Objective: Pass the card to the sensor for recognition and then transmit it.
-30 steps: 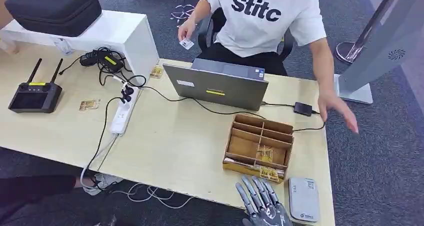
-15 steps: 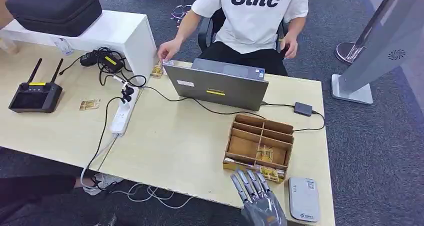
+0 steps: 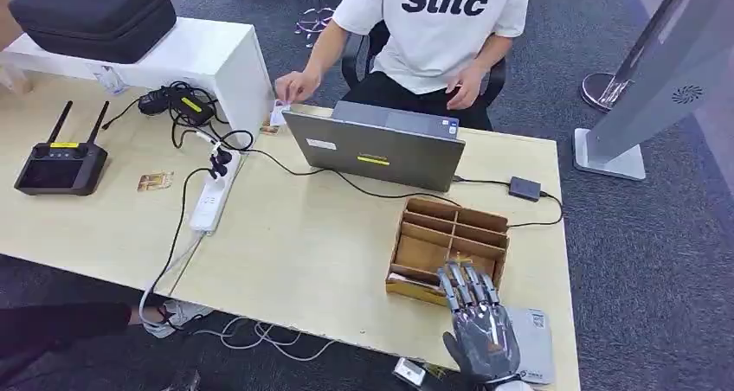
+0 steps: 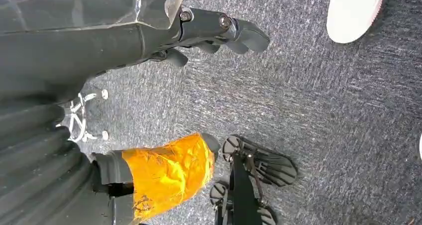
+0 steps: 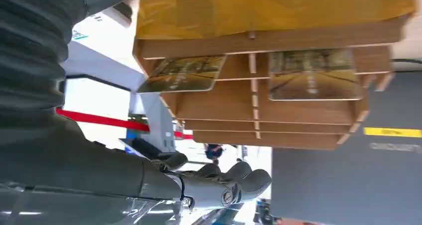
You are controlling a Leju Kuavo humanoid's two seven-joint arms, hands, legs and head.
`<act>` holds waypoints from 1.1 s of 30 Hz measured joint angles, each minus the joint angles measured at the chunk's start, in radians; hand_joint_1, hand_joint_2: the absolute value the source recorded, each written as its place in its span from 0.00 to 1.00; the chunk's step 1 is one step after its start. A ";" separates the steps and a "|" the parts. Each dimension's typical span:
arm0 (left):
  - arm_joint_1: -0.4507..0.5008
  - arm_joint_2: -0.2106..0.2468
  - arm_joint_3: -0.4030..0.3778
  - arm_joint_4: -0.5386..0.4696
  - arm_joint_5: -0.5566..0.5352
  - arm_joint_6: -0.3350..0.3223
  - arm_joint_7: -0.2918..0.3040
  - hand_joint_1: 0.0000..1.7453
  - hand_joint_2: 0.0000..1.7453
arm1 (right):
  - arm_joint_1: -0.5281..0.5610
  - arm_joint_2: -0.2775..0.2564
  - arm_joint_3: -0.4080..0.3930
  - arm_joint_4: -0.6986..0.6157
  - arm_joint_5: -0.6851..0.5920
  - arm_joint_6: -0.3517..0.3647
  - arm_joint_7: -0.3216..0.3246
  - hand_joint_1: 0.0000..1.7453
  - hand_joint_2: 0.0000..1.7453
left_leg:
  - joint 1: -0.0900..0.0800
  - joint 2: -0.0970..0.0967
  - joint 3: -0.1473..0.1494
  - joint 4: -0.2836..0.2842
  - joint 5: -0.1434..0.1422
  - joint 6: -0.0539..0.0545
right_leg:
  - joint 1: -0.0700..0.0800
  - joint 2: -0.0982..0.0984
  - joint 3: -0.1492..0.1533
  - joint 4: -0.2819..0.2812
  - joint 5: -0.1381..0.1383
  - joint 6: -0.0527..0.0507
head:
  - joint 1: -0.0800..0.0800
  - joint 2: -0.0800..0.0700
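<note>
My fingers [image 3: 467,285] are spread apart and hold nothing; a second ago my right hand [image 3: 479,326] hung just off the near edge of the worktop [image 3: 303,253], and now it has pushed forward so the fingertips reach over the near row of the wooden organizer [image 3: 448,246], which I read as the start of the reach for a card, not yet a grasp. My left hand [image 4: 219,31] hangs by my side over grey carpet, its fingers loosely curled with nothing in them. Going left to right across the pale wood-grain worktop: a black matte controller with two stubby antennas [image 3: 61,162] near the far left edge, a white plastic power strip [image 3: 210,199] with tangled black cables, a grey metal laptop [image 3: 374,149] at the far edge whose lid hides the screen, then the organizer of thin brown board cut into compartments near the right front corner. The cards [image 5: 313,75] stand tilted in its near compartments, glossy, thin and golden-brown, just ahead of my fingertips. Beside my hand at the right front corner lies the sensor [image 3: 532,339], a smooth light-grey slab with rounded corners. The person across the table has also shifted, one hand now by the laptop's far left corner.
</note>
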 joint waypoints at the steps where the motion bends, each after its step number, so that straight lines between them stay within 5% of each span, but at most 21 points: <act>1: 0.000 0.000 0.001 0.000 0.000 0.000 0.001 0.00 1.00 | 0.000 0.003 -0.011 0.003 -0.001 0.000 0.000 0.00 1.00 | 0.000 0.000 0.000 0.000 0.000 0.000 | 0.000 0.000 0.000 0.000 0.000 0.000 | 0.000 0.000; 13: 0.000 0.003 0.011 0.000 -0.006 -0.002 0.006 0.00 1.00 | 0.002 0.024 -0.084 0.023 0.001 -0.006 -0.010 0.01 1.00 | 0.000 0.000 0.000 0.000 0.000 0.000 | 0.000 0.000 0.000 0.000 0.000 0.000 | 0.000 0.000; 14: 0.000 0.003 0.012 0.000 -0.008 -0.002 0.006 0.00 1.00 | 0.002 0.025 -0.088 0.022 0.003 -0.008 -0.018 1.00 1.00 | 0.000 0.000 0.000 0.000 0.000 0.000 | 0.000 0.000 0.000 0.000 0.000 0.000 | 0.000 0.000; 33: 0.000 0.004 0.026 0.000 -0.019 -0.008 0.006 0.00 1.00 | 0.003 0.042 -0.097 0.022 0.006 -0.021 -0.051 1.00 1.00 | 0.000 0.000 0.000 0.000 0.000 0.000 | 0.000 0.000 0.000 0.000 0.000 0.000 | 0.000 0.000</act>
